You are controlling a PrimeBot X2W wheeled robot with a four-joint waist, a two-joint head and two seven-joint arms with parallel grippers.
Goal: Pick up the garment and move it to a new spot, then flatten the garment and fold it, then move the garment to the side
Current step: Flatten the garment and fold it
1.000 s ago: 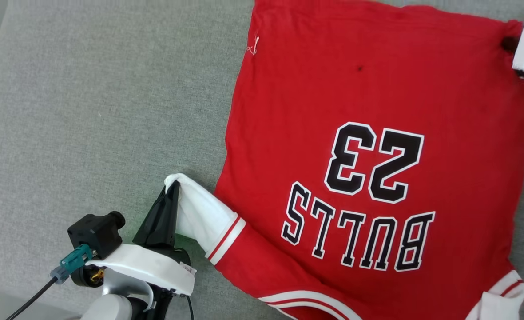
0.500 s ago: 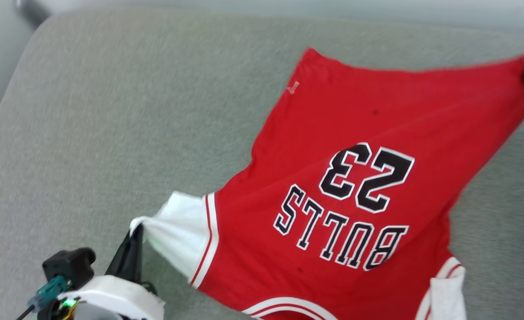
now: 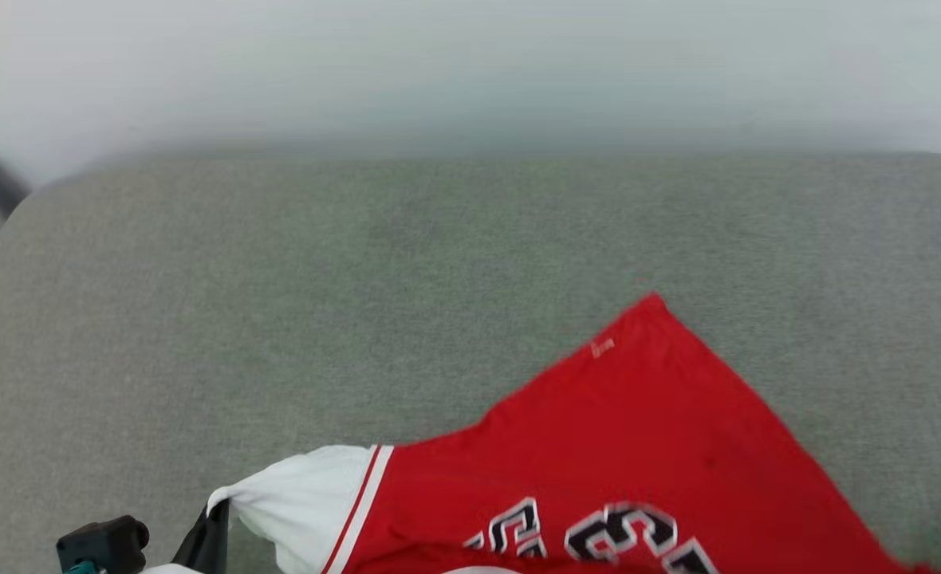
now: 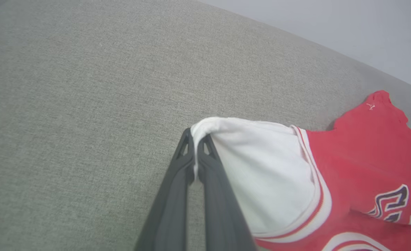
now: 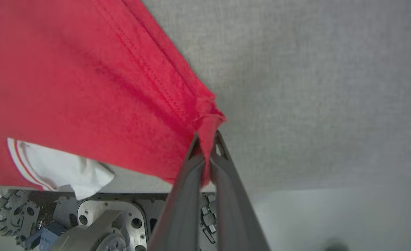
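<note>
Garment [image 3: 662, 446] sags over the grey cushion [image 3: 279, 303] at the head view's bottom edge, blurred, its print cut off. Left wrist view: left gripper [image 4: 195, 137], low and slanting, fingers clamped on the rim of the white sleeve [image 4: 261, 167]. Right wrist view: right gripper [image 5: 208, 139] pinches a red hem corner, held above the cushion.

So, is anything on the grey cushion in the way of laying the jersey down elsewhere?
Nothing visible lies on the cushion beyond the garment. The left hand grips its white sleeve, the right hand a red hem corner.
</note>
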